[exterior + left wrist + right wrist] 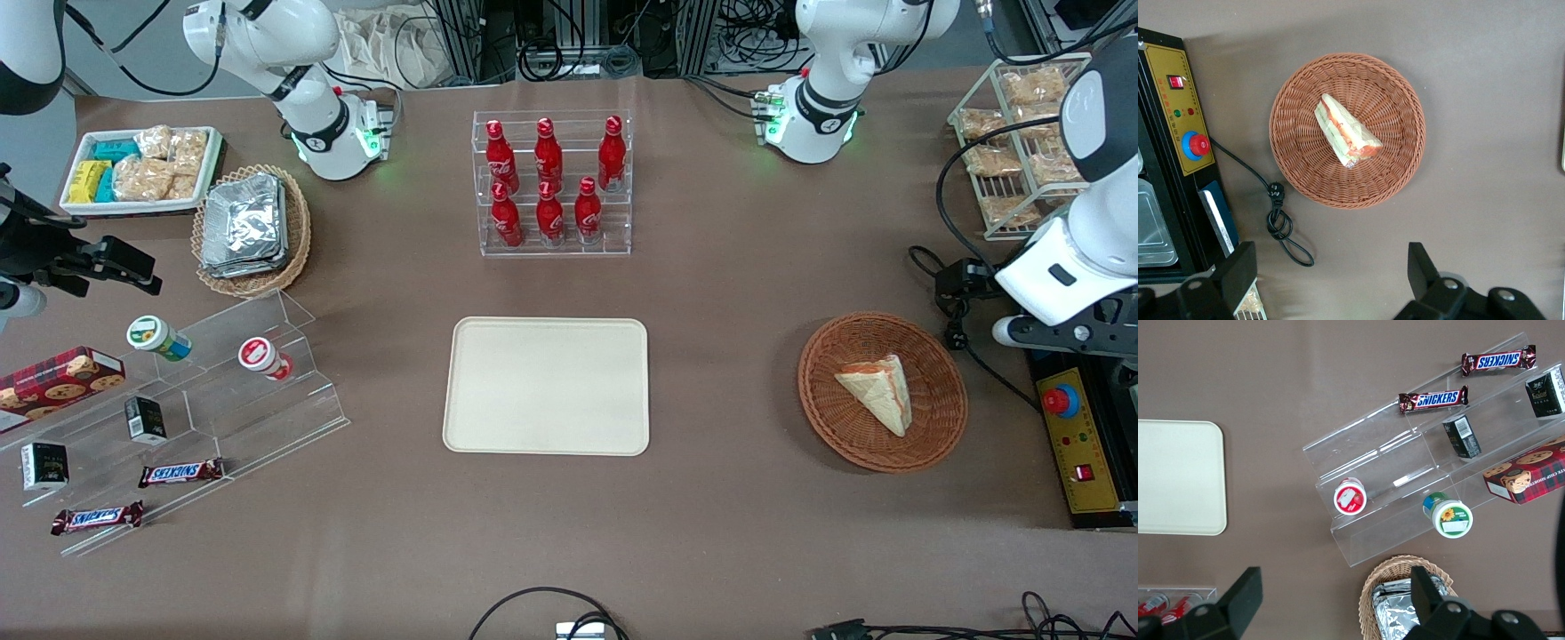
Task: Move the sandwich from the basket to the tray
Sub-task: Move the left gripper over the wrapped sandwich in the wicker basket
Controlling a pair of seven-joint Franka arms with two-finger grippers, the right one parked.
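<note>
The sandwich (878, 391), a pale bread wedge with orange and green filling along its edge, lies in the round reddish-brown wicker basket (836, 427). Both also show in the left wrist view, the sandwich (1346, 131) near the middle of the basket (1298, 167). The cream-beige tray (547, 385) lies bare in the middle of the table, toward the parked arm from the basket. My left gripper (1080, 333) hangs high above the table beside the basket, toward the working arm's end. In the wrist view the gripper (1330, 273) is open and holds nothing, well apart from the basket.
A yellow control box with a red button (1062, 400) and a black cable (1278, 220) lie beside the basket. A wire rack of snack packets (1022, 133) stands farther back. A clear rack of red bottles (551, 182) stands farther from the camera than the tray.
</note>
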